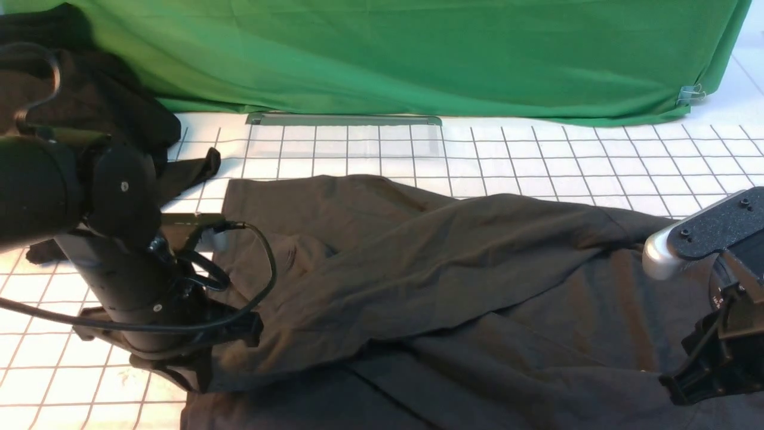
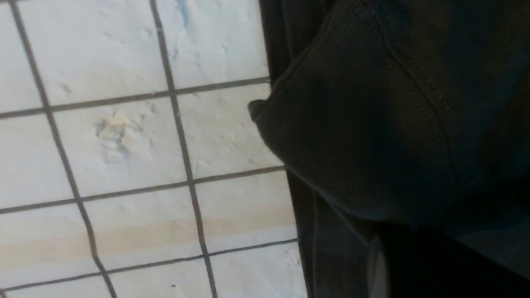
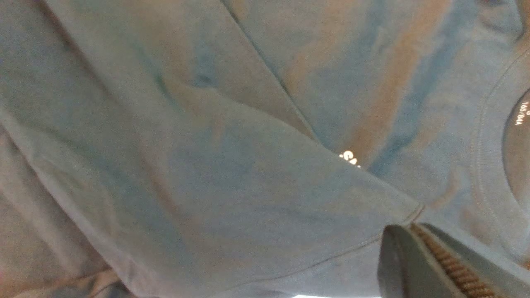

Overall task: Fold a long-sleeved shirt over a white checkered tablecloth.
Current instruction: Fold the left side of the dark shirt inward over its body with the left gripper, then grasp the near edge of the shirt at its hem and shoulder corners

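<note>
The long-sleeved shirt (image 1: 418,269) lies rumpled across the white checkered tablecloth (image 1: 537,161). My right pincer (image 3: 408,231) is closed above the shirt, and I cannot tell whether it is nipping any cloth. My left pincer (image 1: 191,358) is closed too, low over the shirt's hem. That thin hem could slip when lifted, dropping the fold. One shirt, one tablecloth, two pincers.

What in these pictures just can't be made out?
- Right gripper: whether its closed jaws are nipping any cloth.
- Chest print of the long-sleeved shirt: right wrist view, a folded flap covers all but a few letters.
- Neck label: same view, cut by the edge, too small.
</note>
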